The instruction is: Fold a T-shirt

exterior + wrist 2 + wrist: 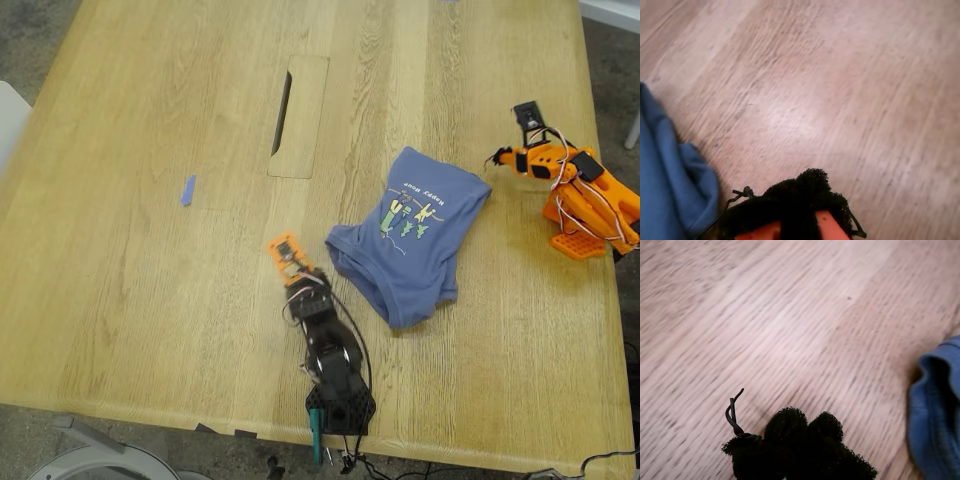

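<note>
The bunched T-shirt (415,235) lies on the worktop (150,200) between both arms, its open hem just beside my first hand (807,422), whose pads meet on nothing, while my second hand (807,185), its opening hidden, hovers near the sleeve end.

T-shirt (935,415): cut off by frame edge in both wrist views, only a blue fold beside each pincer visible. Chest text (412,186) too small to read. My first pincer (802,427) and my second pincer (807,182): tips blurred, black padding only; jaw gap indeterminate. Worktop (150,300) edges cropped in exterior view.
</note>
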You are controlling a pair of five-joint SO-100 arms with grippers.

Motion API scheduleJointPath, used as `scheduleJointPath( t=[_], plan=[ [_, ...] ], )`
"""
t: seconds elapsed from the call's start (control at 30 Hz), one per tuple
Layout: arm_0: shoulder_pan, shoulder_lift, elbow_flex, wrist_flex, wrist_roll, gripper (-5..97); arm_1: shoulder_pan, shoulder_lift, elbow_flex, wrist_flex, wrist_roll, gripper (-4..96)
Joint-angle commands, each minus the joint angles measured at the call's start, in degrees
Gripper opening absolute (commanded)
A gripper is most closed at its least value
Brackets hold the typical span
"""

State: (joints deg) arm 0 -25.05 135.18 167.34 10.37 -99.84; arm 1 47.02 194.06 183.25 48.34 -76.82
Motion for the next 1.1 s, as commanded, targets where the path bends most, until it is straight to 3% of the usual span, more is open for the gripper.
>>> scheduleJointPath(
  t=[0.0, 0.1, 0.23, 0.37, 0.53, 0.73, 0.87, 1.07],
  plan=[
    [-6.24, 17.75, 4.92, 7.91, 0.44, 0, 5.89, 0.70, 3.60, 0.70, -0.97, 0.0],
    [-12.30, 38.67, 8.61, 27.95, 0.88, 0, 11.69, 0.70, 3.52, 1.58, -1.85, 0.0],
    [-20.65, 52.47, 8.61, 37.27, 0.53, 0, 17.75, 0.70, 3.43, 3.34, -3.60, 0.0],
    [-31.20, 71.81, 8.44, 59.15, 2.29, 0, 25.05, 0.79, 3.60, 4.39, -7.91, 0.0],
    [-39.81, 71.72, 7.65, 59.33, 2.37, 0, 34.37, 0.88, 3.16, 7.12, -12.39, 0.0],
    [-50.98, 71.72, 8.35, 61.88, 5.89, 0, 49.57, 0.97, 2.90, 12.48, -18.28, 0.0],
    [-59.68, 71.72, 8.35, 62.58, 8.96, 0, 58.27, 1.05, 3.25, 13.71, -19.07, 0.0],
    [-66.01, 71.72, 8.09, 65.48, 7.47, 0, 68.29, 1.05, 3.87, 20.04, -16.00, 0.0]
  ],
)
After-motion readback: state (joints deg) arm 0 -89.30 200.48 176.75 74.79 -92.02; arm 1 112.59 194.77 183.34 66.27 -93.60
